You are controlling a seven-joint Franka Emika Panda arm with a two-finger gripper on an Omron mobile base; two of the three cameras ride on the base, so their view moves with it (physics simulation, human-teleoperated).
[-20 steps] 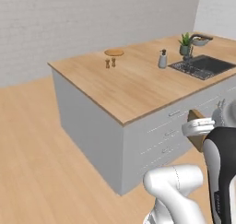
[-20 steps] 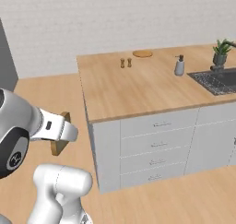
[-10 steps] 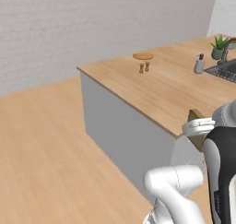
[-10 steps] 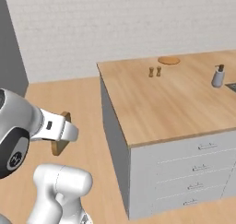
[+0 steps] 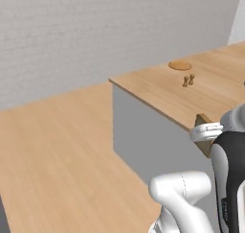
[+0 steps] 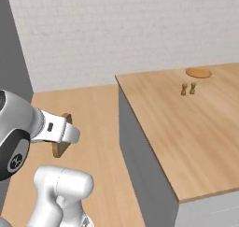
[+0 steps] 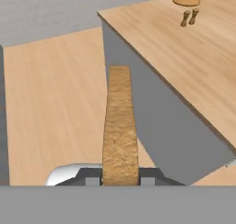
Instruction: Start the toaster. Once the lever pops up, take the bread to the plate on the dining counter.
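White brick wall [image 5: 95, 30] closes the far side of the left base view, with bare wood floor [image 5: 52, 155] spreading wide from 9 o'clock down to 6. The table [image 5: 158, 90] juts in from 3 o'clock, its far corner near centre and its grey side panel dropping to the floor. A round plate [image 5: 180, 65] lies at 1 o'clock, two small shakers [image 5: 188, 80] just beside it, nearer the camera. At 4 o'clock the bread [image 5: 205, 131] shows as a tan slab behind the white wrist, level with the table edge.

Seen from the right base view, the same wall [image 6: 116, 30] sits behind; open floor [image 6: 93, 128] runs between the arm at 8 o'clock and the table's [image 6: 186, 128] long left edge. The plate [image 6: 198, 72] rests at 2 o'clock, the shakers [image 6: 188, 88] near it. The bread [image 6: 60, 139] stands upright at the wrist, well apart from the table.

From the hand view, the pincer [image 7: 120, 177] is clenched on the bread [image 7: 120, 126], held edge-on over the floor [image 7: 55, 103], left of the table corner [image 7: 103, 16]. The plate [image 7: 186, 0] lies at 1 o'clock.
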